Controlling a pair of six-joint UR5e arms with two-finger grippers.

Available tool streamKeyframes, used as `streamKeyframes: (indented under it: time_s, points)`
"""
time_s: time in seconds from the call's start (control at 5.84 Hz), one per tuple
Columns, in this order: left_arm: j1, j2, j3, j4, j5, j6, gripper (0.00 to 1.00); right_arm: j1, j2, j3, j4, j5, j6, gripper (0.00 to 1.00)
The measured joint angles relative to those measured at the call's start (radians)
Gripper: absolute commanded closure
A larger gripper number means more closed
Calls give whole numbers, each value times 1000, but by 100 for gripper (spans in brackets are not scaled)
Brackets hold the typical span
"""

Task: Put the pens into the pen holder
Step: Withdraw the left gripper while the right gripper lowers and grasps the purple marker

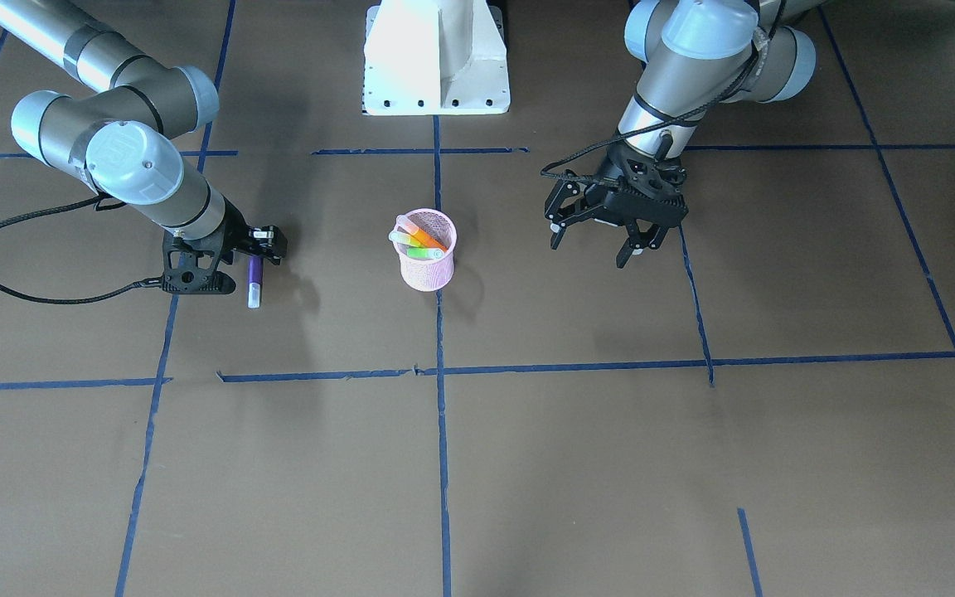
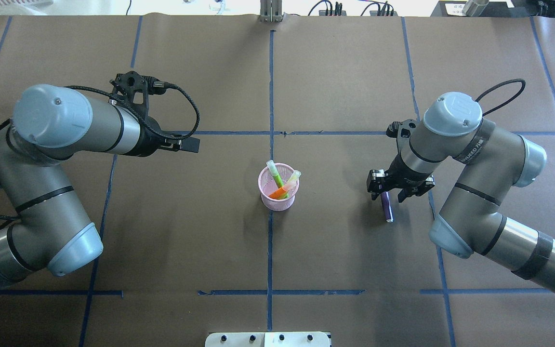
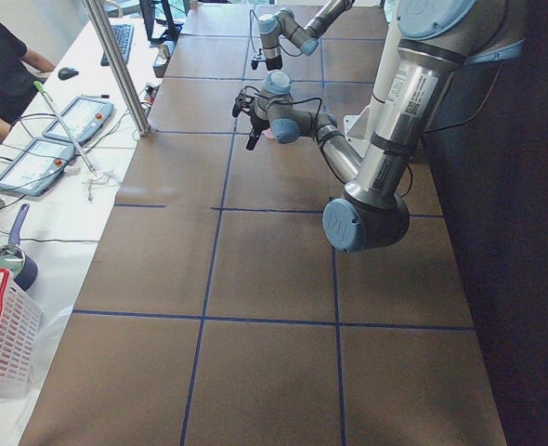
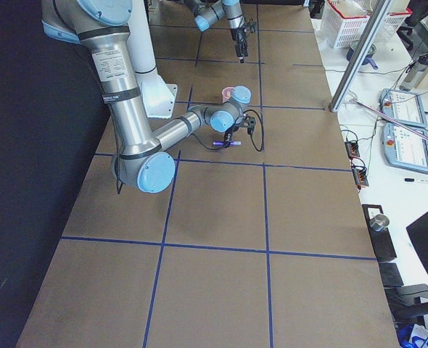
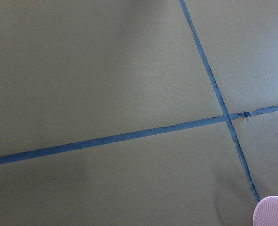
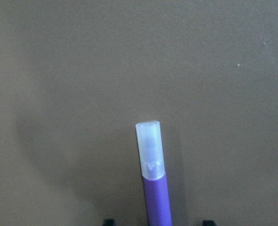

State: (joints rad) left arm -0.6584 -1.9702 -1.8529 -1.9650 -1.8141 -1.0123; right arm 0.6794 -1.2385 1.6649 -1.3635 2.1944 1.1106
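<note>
Slim frosted-capped purple pen [image 6: 154,183] lies on matte table [image 6: 59,70].

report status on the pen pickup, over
Left gripper open, empty. Right gripper open, straddling the purple pen, which lies on the table. Three pens in the pen holder. Nothing between pen and holder.

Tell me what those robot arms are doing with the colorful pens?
The robot is tidying pens into the pink pen holder. A green pen, an orange pen and a yellowish pen already stand inside it. The purple pen is the last one out and appears to lie on the table. The right end effector is down over it, fingers open on either side, not yet gripping. The left end effector hangs open and empty beside the holder.
</note>
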Motion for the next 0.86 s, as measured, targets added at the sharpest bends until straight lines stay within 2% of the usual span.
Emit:
streamKeyframes:
  time_s: [0.86]
  points:
    - [0,1,-5,0,0,0,0,-2,22,-11,-1,-43,-9,43]
